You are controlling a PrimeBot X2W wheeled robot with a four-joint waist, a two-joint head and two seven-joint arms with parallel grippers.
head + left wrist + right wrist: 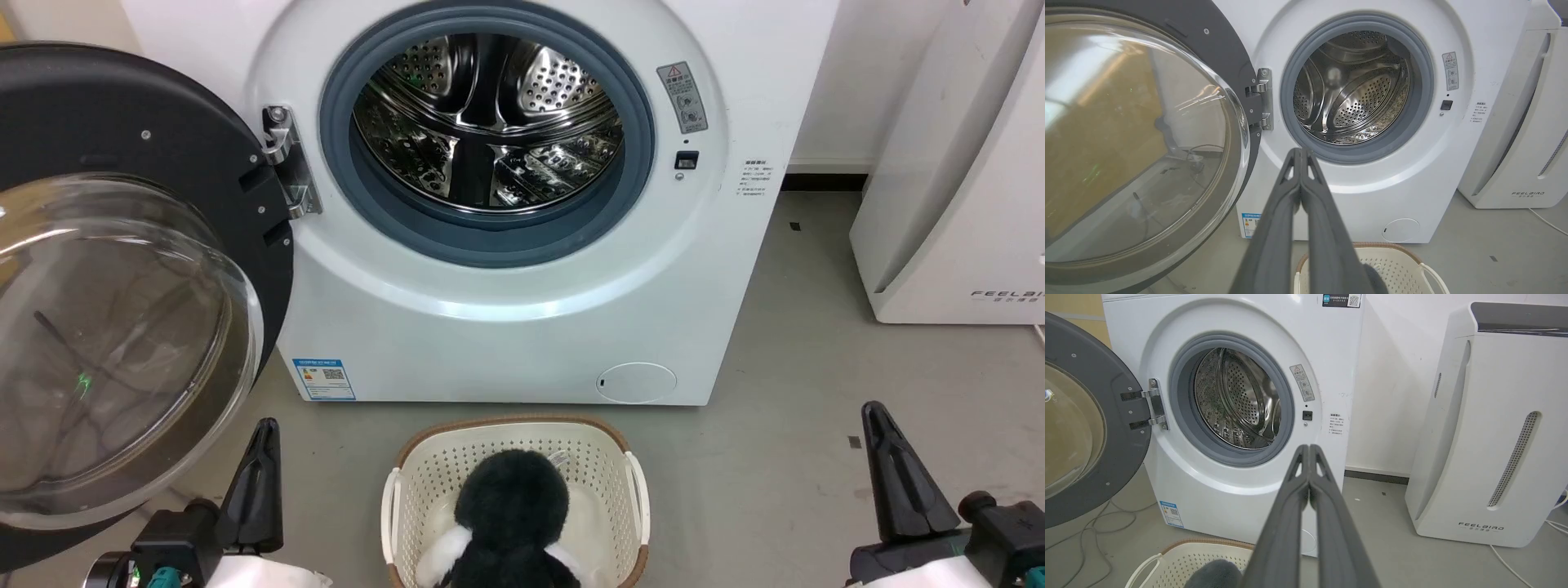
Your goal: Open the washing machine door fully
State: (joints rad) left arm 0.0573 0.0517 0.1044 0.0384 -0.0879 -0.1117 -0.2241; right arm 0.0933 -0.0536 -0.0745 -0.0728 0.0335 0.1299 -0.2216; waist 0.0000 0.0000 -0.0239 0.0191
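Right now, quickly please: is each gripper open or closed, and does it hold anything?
Left gripper: closed, holding nothing.
Right gripper: closed, holding nothing.

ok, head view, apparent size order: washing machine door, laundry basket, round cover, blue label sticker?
1. washing machine door (nearest camera).
2. laundry basket.
3. round cover and blue label sticker: look alike, unranked.

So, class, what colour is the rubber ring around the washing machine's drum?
The rubber ring is blue-grey; head view shows it best.
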